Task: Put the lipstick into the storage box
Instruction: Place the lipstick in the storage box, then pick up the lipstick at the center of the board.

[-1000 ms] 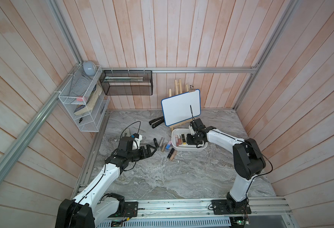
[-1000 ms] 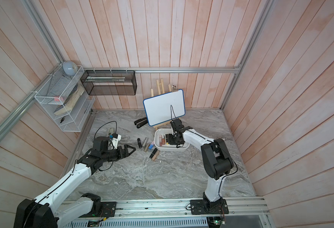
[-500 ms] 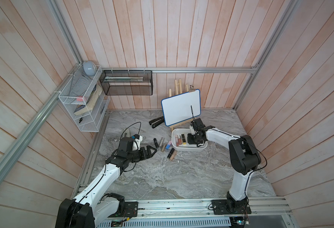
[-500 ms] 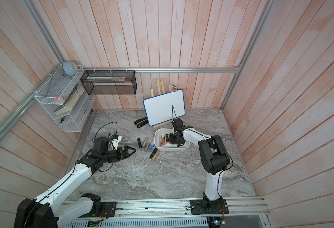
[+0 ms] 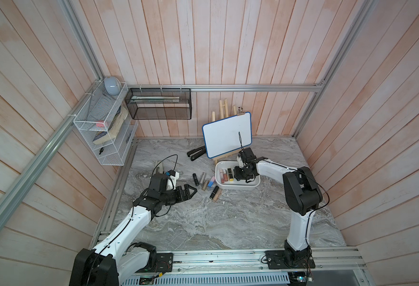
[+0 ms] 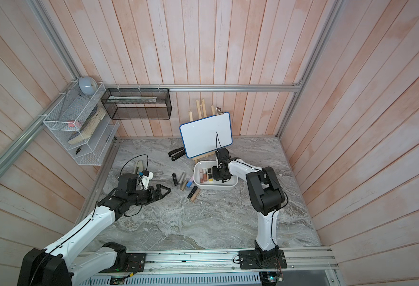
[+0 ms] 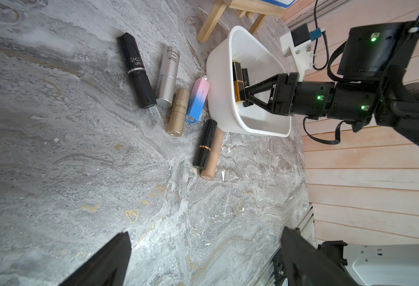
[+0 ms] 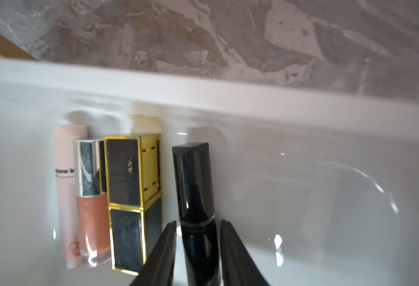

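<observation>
The white storage box (image 5: 238, 188) (image 6: 215, 188) sits right of the table's centre. My right gripper (image 8: 198, 222) (image 5: 243, 174) reaches down into it. Its jaws stand slightly open on either side of a black lipstick (image 8: 193, 178), with a thin gap on each side. That lipstick lies on the box floor beside a black-and-gold case (image 8: 131, 198), a peach gloss (image 8: 92, 205) and a pale pink tube (image 8: 67, 185). Several lipsticks lie on the table left of the box, among them a black one (image 7: 136, 71) and a pink-blue one (image 7: 198, 100). My left gripper (image 7: 204, 231) (image 5: 192, 192) hovers wide open and empty short of them.
A whiteboard on a wooden easel (image 5: 227, 135) stands just behind the box, with a black stapler (image 5: 196, 153) to its left. A black mesh basket (image 5: 158, 104) and a white wire rack (image 5: 101, 131) hang on the back-left walls.
My right gripper's jaws have spread a little off the black lipstick, which stays in the box, and that arm's elbow has shifted. The left arm has held still.
</observation>
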### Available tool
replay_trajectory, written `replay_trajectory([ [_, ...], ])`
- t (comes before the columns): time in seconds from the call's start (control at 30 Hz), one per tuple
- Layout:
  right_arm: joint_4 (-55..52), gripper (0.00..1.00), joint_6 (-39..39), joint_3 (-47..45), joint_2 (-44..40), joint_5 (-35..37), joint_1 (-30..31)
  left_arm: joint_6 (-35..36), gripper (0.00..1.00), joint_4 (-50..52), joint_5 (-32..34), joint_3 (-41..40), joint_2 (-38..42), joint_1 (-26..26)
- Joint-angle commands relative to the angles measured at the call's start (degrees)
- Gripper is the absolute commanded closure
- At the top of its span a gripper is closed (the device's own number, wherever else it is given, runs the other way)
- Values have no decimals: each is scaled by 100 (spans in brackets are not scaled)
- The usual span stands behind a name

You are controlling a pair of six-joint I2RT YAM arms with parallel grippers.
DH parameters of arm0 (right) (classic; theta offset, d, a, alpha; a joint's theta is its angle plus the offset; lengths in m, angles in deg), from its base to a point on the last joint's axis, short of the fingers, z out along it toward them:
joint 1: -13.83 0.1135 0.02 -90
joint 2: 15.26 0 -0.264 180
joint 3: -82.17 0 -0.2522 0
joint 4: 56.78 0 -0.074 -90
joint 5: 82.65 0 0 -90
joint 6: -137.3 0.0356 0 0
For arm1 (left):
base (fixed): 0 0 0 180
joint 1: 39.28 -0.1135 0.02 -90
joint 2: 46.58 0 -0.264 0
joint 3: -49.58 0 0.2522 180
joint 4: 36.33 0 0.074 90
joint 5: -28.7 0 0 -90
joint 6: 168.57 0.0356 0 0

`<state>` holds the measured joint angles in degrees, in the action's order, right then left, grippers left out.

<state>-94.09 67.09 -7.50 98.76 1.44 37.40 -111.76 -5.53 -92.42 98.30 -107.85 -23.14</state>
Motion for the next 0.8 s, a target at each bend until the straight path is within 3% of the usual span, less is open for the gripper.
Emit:
replay_trajectory([
  [0.0, 56, 65, -16, 156, 129, -87, -35, 34, 0, -52, 8, -64, 2, 26],
  [0.2, 194, 65, 31, 81, -33, -319, -37, 60, 0, -63, 33, -66, -32, 39],
  [0.5, 768, 63, 369, -271, -451, -1479, -273, 60, 1, -77, 70, -59, -68, 116],
  [0.77, 722, 61, 478, -541, -1183, -1352, -298, 85, 0, 18, 339, 0, -133, 174],
])
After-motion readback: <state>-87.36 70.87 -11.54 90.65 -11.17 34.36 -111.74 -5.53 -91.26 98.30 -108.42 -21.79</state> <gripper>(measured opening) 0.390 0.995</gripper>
